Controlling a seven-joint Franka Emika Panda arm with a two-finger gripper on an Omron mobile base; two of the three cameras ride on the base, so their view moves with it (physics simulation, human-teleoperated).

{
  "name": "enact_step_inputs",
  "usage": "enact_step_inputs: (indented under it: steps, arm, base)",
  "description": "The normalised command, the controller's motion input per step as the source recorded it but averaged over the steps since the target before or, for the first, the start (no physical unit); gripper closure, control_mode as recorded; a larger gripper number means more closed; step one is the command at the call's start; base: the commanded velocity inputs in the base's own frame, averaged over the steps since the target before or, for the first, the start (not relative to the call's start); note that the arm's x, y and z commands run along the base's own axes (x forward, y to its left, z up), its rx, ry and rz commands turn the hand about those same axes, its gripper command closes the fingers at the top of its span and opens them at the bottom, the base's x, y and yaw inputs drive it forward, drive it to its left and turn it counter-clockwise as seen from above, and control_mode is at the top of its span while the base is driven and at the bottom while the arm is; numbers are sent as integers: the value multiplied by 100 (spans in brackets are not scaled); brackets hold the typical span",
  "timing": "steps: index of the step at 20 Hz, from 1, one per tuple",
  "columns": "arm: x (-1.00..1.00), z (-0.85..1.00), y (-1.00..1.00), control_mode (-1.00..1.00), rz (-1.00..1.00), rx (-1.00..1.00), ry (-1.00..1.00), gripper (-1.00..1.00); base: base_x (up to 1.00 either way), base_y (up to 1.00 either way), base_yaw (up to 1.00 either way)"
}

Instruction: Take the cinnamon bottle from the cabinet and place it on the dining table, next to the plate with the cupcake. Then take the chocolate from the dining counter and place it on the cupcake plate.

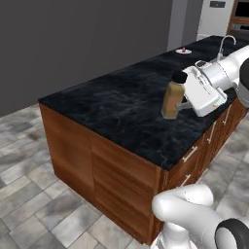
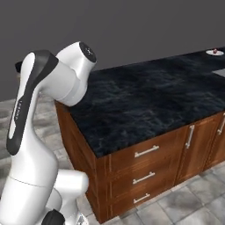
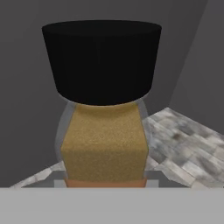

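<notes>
My gripper (image 1: 180, 104) is shut on the cinnamon bottle (image 1: 171, 99), a tan bottle with a black cap, held upright over the floor, short of the near end of the dining table (image 1: 116, 104). In the hand view the cinnamon bottle (image 3: 104, 144) sits close up between the fingers, cap on top. The small white plate (image 1: 183, 51) with the cupcake (image 1: 184, 49) lies far back on the table top, well beyond the bottle. The plate (image 2: 215, 52) also appears at the far right edge of the right base view. The cabinet and the chocolate are out of view.
A curved faucet (image 1: 224, 43) rises at the table's far end, right of the plate. Drawers with grey bar handles (image 2: 146, 151) line the table's side. Grey tiled floor (image 1: 34, 204) surrounds the table's near end. A dark wall stands behind.
</notes>
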Motion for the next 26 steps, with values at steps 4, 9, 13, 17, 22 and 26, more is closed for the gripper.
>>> enact_step_inputs:
  steps: [4, 9, 13, 17, 22, 26]
  arm:
    - [0, 0, 0, 100, 0, 0, 0, 100]
    - [0, 0, 0, 100, 0, 0, 0, 100]
    - [0, 0, 0, 100, 0, 0, 0, 100]
    - [0, 0, 0, 100, 0, 0, 0, 100]
    - [0, 0, 0, 100, 0, 0, 0, 100]
    - [0, 0, 0, 100, 0, 0, 0, 100]
  base:
    - [5, 94, 0]
    - [38, 90, 0]
    - [53, 84, 0]
    - [69, 68, -3]
    - [67, 71, -3]
    - [62, 75, -2]
